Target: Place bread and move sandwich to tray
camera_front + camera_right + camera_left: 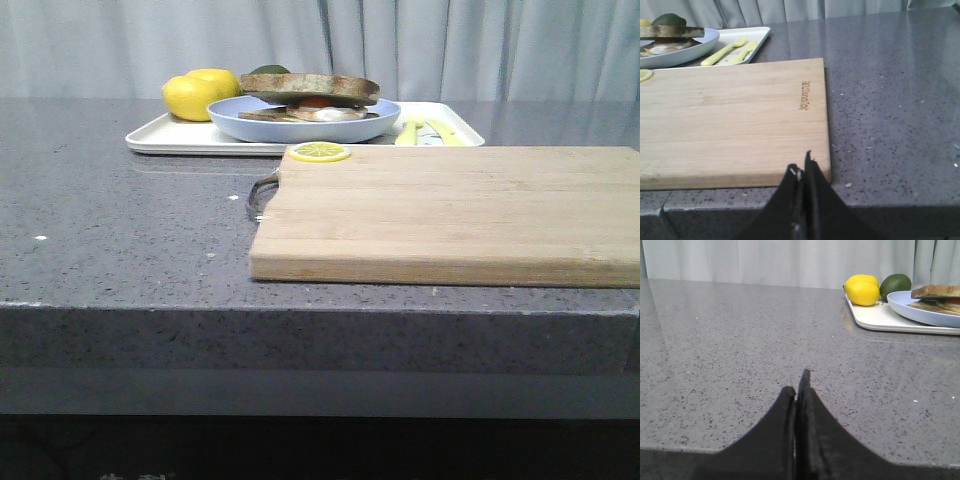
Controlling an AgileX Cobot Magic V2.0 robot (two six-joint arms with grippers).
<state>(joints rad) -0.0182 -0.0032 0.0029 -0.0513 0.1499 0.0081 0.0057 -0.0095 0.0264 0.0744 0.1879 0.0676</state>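
Both claws pressed together and empty, sandwich already on the tray.

The left gripper (799, 390) and right gripper (802, 172) sat low at the counter's near edge, fingers closed on nothing. Beyond the right one lay the cutting board (450, 215), bearing only a lemon slice (320, 152). The bread (310, 86) topped the sandwich (312, 103) on its blue plate (300, 127), which rested on the tray (180, 138). By my judgement the task looked finished; nothing further seemed needed.
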